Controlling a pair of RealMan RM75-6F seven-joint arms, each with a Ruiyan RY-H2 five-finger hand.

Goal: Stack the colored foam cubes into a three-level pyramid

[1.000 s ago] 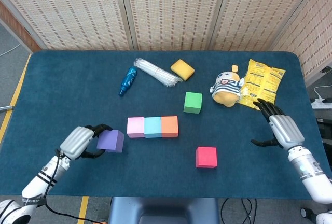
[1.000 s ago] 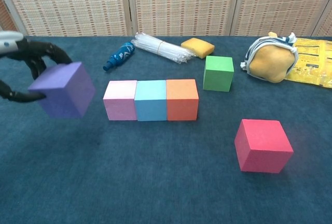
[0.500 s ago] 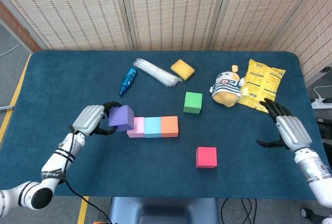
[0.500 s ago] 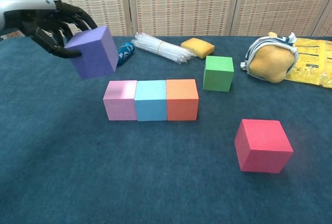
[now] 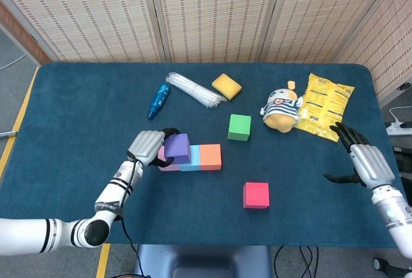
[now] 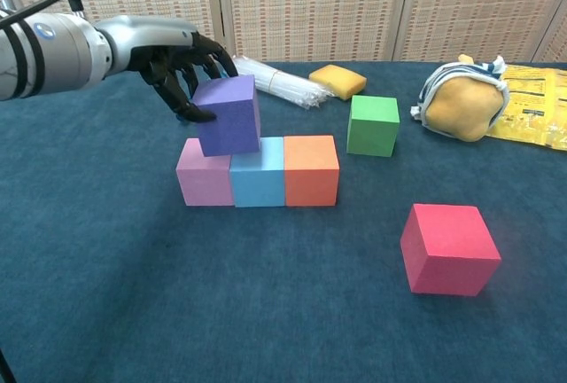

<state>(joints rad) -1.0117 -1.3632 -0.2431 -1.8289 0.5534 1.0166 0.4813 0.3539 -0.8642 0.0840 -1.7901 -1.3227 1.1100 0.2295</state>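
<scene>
Over the pink cube (image 6: 205, 173) / blue cube (image 6: 258, 171) seam, left hand (image 6: 182, 59) grasps purple cube (image 6: 229, 115) to bridge them for level two; right hand (image 5: 368, 163) idle, released.

— What's moved since a second ago?
— The left hand (image 6: 182, 64) has carried the purple cube (image 6: 229, 115) rightward — it now sits over the seam between the pink cube (image 6: 204, 173) and the light-blue cube (image 6: 258, 172), slightly tilted, fingers on it.
— And the other side?
— The right hand (image 5: 368, 163) has drifted a little toward the table's right edge.
</scene>
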